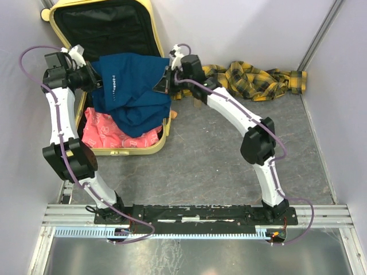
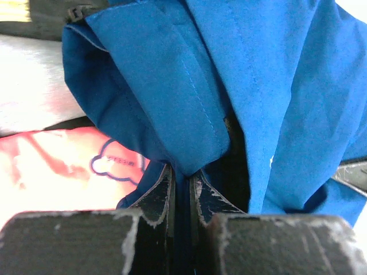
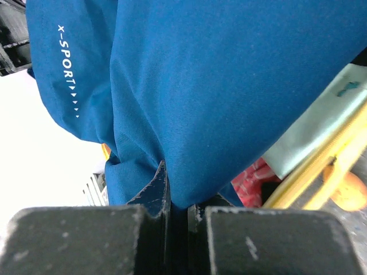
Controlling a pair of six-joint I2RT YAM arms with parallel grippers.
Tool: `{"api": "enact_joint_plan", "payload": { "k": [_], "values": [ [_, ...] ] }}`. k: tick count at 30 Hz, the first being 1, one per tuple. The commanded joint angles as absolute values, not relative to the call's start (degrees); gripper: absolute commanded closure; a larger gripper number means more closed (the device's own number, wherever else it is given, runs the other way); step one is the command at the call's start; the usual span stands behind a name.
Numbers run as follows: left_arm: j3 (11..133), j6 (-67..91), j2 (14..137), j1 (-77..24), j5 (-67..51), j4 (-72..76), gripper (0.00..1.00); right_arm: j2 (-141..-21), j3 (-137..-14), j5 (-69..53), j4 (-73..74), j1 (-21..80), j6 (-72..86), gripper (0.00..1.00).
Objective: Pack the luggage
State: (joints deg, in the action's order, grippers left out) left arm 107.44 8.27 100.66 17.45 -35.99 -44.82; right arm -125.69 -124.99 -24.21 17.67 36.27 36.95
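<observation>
The luggage [image 1: 150,17], a pale-yellow hard-shell suitcase with black lining, lies open at the back left. A blue garment [image 1: 133,86] printed "X-SPORT" hangs stretched above it between both arms. My left gripper [image 1: 97,80] is shut on the garment's left edge [image 2: 189,114], with cloth pinched between its black fingers [image 2: 156,197]. At the garment's right edge [image 3: 218,97] my right gripper [image 1: 162,84] is likewise shut on a fold of blue fabric. Under the garment a red-and-white patterned cloth [image 1: 109,133] lies in the suitcase base.
A yellow-and-black plaid cloth [image 1: 252,77] lies crumpled on the grey floor at the back, right of the suitcase. White walls close in on both sides. A small orange object [image 1: 174,114] sits by the suitcase's right rim.
</observation>
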Motion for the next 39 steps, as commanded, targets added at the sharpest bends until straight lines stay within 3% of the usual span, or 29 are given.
{"api": "enact_joint_plan", "payload": {
  "k": [1,18,23,26,27,28,32,39],
  "values": [
    [107.62,1.40,101.05,19.52,-31.10,-41.61,0.97,-129.17,-131.20,-20.86,10.62,40.45,38.14,0.98],
    [102.92,-12.30,118.95,22.27,-14.17,-42.48,0.97,-144.56,-128.62,-17.79,9.30,47.78,34.01,0.97],
    [103.05,-12.49,118.25,22.71,-8.97,-42.86,0.68,-141.75,-127.52,-17.40,12.90,45.58,30.88,0.77],
    [101.98,-12.54,114.09,22.78,-8.29,-41.96,0.33,-138.38,-126.99,-18.05,14.03,44.74,28.73,0.39],
    [101.77,-12.61,112.16,22.81,-8.12,-41.65,0.18,-137.20,-126.96,-18.31,13.86,44.35,28.55,0.31],
    [101.73,-12.50,110.70,22.82,-7.63,-41.24,0.10,-135.90,-127.15,-18.64,13.76,44.00,28.37,0.25],
    [103.51,-12.65,105.12,22.83,-7.89,-39.91,0.01,-132.04,-127.94,-21.58,13.00,42.21,27.82,0.11],
    [109.02,-13.61,100.99,22.73,-8.26,-37.76,0.01,-126.53,-126.74,-26.32,13.46,38.86,23.77,0.00]
  ]
}}
